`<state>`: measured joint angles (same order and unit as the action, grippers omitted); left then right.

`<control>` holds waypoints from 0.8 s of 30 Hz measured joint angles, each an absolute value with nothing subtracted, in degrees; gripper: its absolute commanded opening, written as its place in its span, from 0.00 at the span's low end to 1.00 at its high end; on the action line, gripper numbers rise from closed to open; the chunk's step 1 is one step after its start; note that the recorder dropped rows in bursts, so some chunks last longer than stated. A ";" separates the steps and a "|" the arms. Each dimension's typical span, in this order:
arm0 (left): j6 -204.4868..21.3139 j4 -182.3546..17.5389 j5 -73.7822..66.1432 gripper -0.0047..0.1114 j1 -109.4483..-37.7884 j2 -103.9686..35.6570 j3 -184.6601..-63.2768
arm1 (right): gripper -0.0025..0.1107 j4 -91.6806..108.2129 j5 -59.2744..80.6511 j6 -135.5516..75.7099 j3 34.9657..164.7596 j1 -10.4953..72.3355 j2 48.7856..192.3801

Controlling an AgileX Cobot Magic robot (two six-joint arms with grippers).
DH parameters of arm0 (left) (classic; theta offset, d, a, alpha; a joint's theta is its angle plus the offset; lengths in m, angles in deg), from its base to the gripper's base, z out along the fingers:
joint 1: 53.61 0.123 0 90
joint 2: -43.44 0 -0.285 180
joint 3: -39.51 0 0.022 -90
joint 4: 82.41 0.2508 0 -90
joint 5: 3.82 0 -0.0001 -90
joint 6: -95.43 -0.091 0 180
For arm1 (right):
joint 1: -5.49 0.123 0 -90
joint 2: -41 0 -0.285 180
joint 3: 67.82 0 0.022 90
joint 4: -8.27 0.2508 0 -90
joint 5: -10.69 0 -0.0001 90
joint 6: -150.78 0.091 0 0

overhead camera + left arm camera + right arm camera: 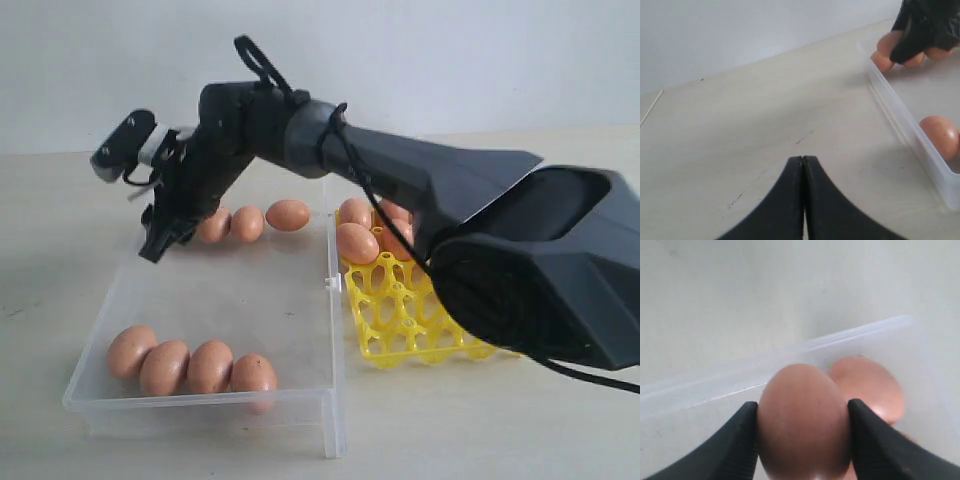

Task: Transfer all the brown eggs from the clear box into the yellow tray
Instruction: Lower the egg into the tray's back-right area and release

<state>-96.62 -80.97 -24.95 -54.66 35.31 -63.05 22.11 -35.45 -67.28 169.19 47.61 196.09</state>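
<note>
Pinching one brown egg (804, 425) between its two fingers (735, 445), each one lying against a side of the shell, the right claw (158, 238) is hanging low at the far left corner of the clear box (240, 300), with its arm stretching across from the right. A second egg (869, 390) is lying just beyond the pinched one, very close to it. More brown eggs (248, 223) are sitting in a row along the box's far wall, just right of the claw, and four are lying side by side against the near wall. The yellow tray (400, 320) is standing on the desk (60, 270) just right of the box, holding several eggs in its far cells, partly hidden by the arm. The left claw (803, 167) is hovering over bare desk left of the box, its fingers pressed together.
</note>
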 measured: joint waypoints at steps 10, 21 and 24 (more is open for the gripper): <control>-96.62 -80.97 -24.95 0.04 -54.66 35.31 -63.05 | 0.02 18.08 5.13 -49.95 122.24 44.40 167.50; -96.62 -80.97 -24.95 0.04 -54.66 35.31 -63.05 | 0.02 2.25 44.33 -23.89 76.03 27.85 147.50; -96.62 -80.97 -24.95 0.04 -54.66 35.31 -63.05 | 0.02 -0.76 48.50 -21.76 71.90 23.39 146.65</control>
